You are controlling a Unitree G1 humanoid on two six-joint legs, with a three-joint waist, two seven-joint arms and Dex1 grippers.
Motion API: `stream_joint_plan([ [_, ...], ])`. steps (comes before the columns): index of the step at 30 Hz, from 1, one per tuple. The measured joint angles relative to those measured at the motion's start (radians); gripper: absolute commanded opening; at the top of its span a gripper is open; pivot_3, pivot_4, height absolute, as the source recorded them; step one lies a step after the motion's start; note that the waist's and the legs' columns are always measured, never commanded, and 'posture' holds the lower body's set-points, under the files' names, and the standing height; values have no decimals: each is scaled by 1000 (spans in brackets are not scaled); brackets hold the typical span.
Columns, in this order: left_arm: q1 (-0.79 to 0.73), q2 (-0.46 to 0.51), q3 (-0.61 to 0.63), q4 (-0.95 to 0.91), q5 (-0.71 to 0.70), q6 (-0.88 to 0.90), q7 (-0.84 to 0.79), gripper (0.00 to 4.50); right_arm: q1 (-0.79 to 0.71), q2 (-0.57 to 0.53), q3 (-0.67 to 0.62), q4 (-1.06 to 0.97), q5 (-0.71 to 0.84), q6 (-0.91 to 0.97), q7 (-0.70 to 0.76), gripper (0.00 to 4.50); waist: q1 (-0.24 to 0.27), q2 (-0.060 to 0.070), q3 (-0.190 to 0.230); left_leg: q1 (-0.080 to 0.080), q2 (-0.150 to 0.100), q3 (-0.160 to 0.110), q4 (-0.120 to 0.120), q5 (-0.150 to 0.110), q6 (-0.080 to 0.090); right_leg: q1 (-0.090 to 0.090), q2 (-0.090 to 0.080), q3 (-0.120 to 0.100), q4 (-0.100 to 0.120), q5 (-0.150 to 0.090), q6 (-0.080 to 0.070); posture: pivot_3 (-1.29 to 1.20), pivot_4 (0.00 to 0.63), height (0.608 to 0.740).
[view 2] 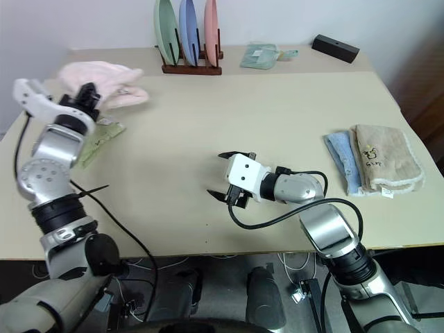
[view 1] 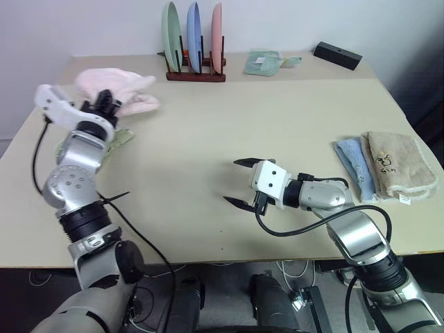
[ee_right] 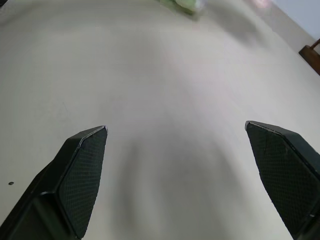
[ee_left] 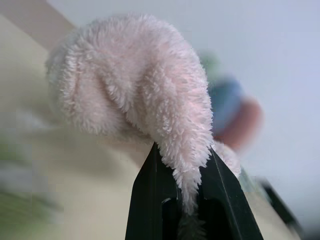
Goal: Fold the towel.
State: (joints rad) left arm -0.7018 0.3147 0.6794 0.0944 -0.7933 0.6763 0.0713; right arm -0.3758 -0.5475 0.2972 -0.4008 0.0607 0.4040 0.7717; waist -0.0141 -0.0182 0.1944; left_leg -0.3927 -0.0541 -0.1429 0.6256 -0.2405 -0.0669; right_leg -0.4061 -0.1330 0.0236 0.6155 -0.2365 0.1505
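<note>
Right fingers [ee_right: 80,175] gape over bare table [view 1: 208,139]; left fingers [ee_left: 150,200] pinch the towel [ee_left: 135,90].

Plate rack [view 1: 195,73] and black box [view 1: 337,55] at back; beige towel [view 1: 399,163] at right.

My left gripper [ee_left: 182,200] pinches the towel [ee_left: 135,85], and the pinched fold hides where the fingertips meet; I can't see how much cloth sits between them. From the head, the wrist covers the towel's near edge, so I can't tell whether any of it touches the table [view 1: 229,132]. A green cloth [view 2: 97,139] beside that arm is half hidden by it. In the left wrist view the plates [ee_left: 232,112] are only blurred colour. The print on the beige towel [view 1: 395,163] at the right is too small to read.
</note>
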Motion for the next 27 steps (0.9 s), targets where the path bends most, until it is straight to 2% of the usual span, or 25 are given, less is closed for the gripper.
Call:
stream_joint_plan([
  [3,80,59,10,52,19,-6,-25,56,5,1,1,0,-1,-4,0,4500,2,0,0,0,0,0,1,0,0,1,0,0,0,0,0,0,150,740],
  [4,103,59,25,66,16,-6,-26,365,7,1,1,0,-1,-6,0,4500,3,0,0,0,0,0,1,0,0,1,0,0,0,0,0,0,150,740],
  [7,152,36,87,94,-30,-5,-9,1515,10,0,2,0,-7,-15,0,4500,3,-1,0,0,0,0,2,0,0,1,0,0,0,0,0,0,150,740],
  [12,225,20,90,72,-45,-6,11,4194,22,-5,2,0,-18,-26,3,4500,2,-2,0,0,0,0,1,0,0,1,0,0,1,0,0,0,150,740],
  [13,228,19,90,60,-46,-6,21,4455,27,-7,2,1,-19,-30,4,4500,2,-2,0,0,0,0,1,0,0,1,0,0,1,0,0,0,150,740],
  [20,286,28,95,-37,-45,-37,61,4455,31,-22,-1,14,-21,-48,20,4500,-2,-2,0,0,1,0,1,0,0,0,0,0,1,0,0,0,150,740],
  [24,352,120,80,-112,-20,-74,-3,4455,32,-25,-49,18,2,-43,22,4500,0,-2,0,0,1,0,1,0,0,0,0,0,1,0,0,0,150,740],
  [27,389,196,-30,-211,25,-75,-113,4455,41,-27,-108,23,34,-26,21,4500,15,-2,0,0,0,0,1,0,0,2,0,0,0,0,-1,0,150,740],
])
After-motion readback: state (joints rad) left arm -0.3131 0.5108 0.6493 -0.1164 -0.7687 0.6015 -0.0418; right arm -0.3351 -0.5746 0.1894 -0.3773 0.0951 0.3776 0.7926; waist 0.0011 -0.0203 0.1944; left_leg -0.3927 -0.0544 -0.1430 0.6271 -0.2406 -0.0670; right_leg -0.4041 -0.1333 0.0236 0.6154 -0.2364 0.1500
